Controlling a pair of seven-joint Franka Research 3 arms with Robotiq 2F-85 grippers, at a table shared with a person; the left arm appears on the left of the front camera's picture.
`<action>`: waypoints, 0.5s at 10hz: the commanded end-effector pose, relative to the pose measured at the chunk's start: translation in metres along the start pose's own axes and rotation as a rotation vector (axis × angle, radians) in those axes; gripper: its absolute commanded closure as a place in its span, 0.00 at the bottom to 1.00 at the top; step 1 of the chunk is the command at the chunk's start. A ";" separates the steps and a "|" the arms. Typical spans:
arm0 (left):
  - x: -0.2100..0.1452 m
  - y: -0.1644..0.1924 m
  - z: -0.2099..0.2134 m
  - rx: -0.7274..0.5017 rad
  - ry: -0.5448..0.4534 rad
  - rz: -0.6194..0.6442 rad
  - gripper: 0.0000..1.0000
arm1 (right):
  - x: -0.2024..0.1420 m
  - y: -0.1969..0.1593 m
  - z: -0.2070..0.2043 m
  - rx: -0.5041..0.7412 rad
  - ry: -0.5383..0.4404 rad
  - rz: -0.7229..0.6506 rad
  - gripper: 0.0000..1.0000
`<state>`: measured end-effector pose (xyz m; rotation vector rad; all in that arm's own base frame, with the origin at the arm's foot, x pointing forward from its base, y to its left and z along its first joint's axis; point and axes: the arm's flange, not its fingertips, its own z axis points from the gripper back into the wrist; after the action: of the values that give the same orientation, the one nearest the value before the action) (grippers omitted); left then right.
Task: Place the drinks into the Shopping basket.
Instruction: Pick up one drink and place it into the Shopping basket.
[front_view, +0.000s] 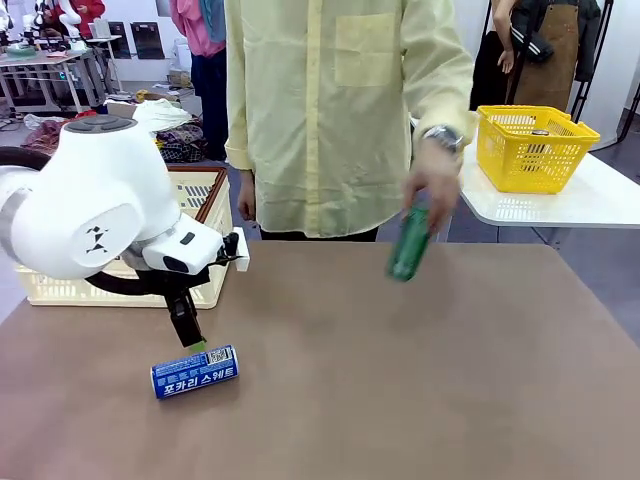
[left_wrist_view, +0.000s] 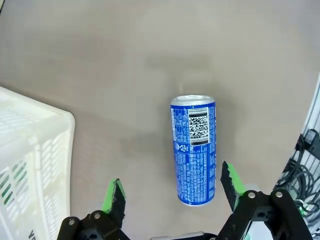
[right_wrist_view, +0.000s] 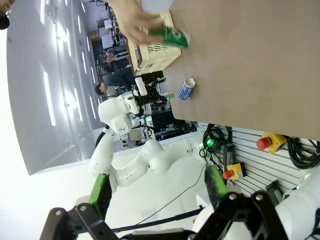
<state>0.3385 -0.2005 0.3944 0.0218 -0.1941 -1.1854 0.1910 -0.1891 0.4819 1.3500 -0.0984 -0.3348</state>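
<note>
left gripper (left_wrist_view: 171, 175), jaws spread, hovers over the blue can (left_wrist_view: 194, 150) lying on the table (front_view: 400, 380) near the basket (front_view: 60, 288), seemingly to straddle it, while a person's hand (front_view: 432, 190) holds the green can (front_view: 409, 243) tilted, well apart.

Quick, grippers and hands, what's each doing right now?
Left gripper: open, empty, over the blue can.
Right gripper: open, empty.
Person's left hand: holding the green can.
Person's right hand: appears empty.

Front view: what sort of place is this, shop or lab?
Probably a robotics lab staged like a shop: the white left arm at a brown table, a yellow basket on a white side table, and, in the right wrist view, emergency-stop buttons with cables on a slotted metal base.
</note>
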 end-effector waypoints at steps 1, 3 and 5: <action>-0.001 0.001 -0.006 -0.009 0.009 0.003 0.00 | 0.000 0.003 0.001 0.014 -0.002 0.005 0.00; -0.056 0.001 0.078 0.019 -0.116 -0.060 0.00 | 0.000 0.003 0.001 0.014 -0.002 0.005 0.00; -0.152 -0.011 0.173 0.085 -0.292 0.101 0.00 | 0.000 0.003 0.001 0.014 -0.002 0.005 0.00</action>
<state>0.3084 -0.1124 0.5270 -0.0455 -0.4055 -1.1414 0.1911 -0.1891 0.4818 1.3502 -0.0981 -0.3350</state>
